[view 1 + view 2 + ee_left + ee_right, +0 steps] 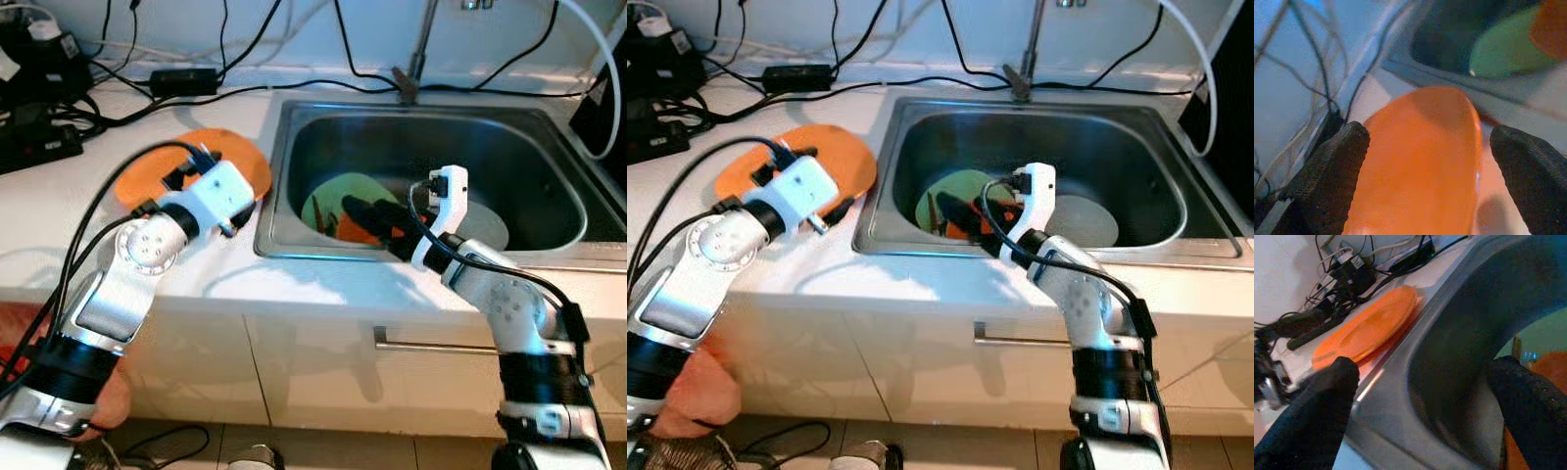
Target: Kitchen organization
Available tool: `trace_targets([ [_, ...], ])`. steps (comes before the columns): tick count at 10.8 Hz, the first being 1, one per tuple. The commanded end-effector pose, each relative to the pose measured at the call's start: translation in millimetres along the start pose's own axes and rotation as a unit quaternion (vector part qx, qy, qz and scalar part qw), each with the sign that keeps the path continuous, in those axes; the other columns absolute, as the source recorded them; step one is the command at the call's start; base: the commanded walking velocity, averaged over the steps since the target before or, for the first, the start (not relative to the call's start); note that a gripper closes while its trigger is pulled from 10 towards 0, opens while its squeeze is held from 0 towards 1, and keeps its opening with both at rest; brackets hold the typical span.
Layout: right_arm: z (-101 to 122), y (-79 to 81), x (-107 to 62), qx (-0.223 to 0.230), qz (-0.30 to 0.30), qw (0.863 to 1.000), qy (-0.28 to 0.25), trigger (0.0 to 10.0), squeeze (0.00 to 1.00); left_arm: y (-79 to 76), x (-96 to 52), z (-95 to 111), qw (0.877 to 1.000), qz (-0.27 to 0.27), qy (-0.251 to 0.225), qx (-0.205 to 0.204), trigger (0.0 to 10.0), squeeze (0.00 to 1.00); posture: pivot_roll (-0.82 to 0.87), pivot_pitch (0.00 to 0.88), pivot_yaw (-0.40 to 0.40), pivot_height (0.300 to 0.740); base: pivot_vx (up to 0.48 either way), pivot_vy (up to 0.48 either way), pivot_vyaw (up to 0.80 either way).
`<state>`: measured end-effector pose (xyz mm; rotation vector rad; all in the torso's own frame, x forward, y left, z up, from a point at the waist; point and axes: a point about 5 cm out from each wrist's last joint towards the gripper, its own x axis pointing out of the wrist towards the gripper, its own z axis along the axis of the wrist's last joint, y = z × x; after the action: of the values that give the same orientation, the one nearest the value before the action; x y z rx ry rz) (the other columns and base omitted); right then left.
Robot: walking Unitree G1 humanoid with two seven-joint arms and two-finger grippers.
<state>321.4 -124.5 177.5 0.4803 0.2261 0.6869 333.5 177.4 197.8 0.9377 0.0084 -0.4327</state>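
Note:
A flat orange plate (245,157) lies on the white counter just left of the steel sink (294,250). My left gripper (1427,134) hovers low over this plate, open, with the plate (1420,161) between its fingers (1327,171). Inside the sink a green plate (338,196) leans on the left side, with an orange dish (358,233) partly on it and a pale round plate (485,230) to the right. My right gripper (377,217) reaches into the sink above the green plate and the orange dish, open, holding nothing. Its fingers (1317,411) point toward the sink's left wall.
A faucet (416,59) stands behind the sink. Black cables and a power adapter (181,80) run along the back of the counter, with a black power strip (39,147) at the far left. A drawer handle (431,343) sits below the counter edge.

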Motion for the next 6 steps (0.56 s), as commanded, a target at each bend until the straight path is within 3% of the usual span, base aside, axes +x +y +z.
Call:
trace_targets([
  [1,-2,5.7,-1.7,-0.003,0.006,1.000,0.012,10.0,1.00,2.4,0.2,-2,0.999,-0.015,0.006,0.028,10.0,0.00,0.22,0.031,0.009,0.740,0.000,0.000,0.00],
  [2,-4,6.7,-6.5,-0.011,0.007,1.000,0.026,10.0,0.67,3.9,0.3,-4,0.999,-0.035,0.008,0.036,10.0,0.00,0.22,0.033,0.016,0.740,0.000,0.000,0.00],
  [3,-5,6.2,-9.6,-0.010,0.002,1.000,0.030,10.0,0.57,7.2,0.8,-2,0.999,-0.034,0.004,0.033,10.0,0.00,0.22,0.033,0.018,0.740,0.000,0.000,0.00],
  [5,-7,8.4,-10.8,-0.002,-0.006,1.000,0.029,10.0,0.13,4.3,1.0,-14,0.996,-0.054,0.027,0.065,10.0,0.00,0.22,0.038,0.023,0.740,0.000,0.000,0.00],
  [6,-9,10.6,-10.5,-0.001,-0.005,1.000,0.031,10.0,0.04,6.0,1.9,-24,0.994,-0.053,0.045,0.087,10.0,0.00,0.22,0.041,0.027,0.740,0.000,0.000,0.00],
])
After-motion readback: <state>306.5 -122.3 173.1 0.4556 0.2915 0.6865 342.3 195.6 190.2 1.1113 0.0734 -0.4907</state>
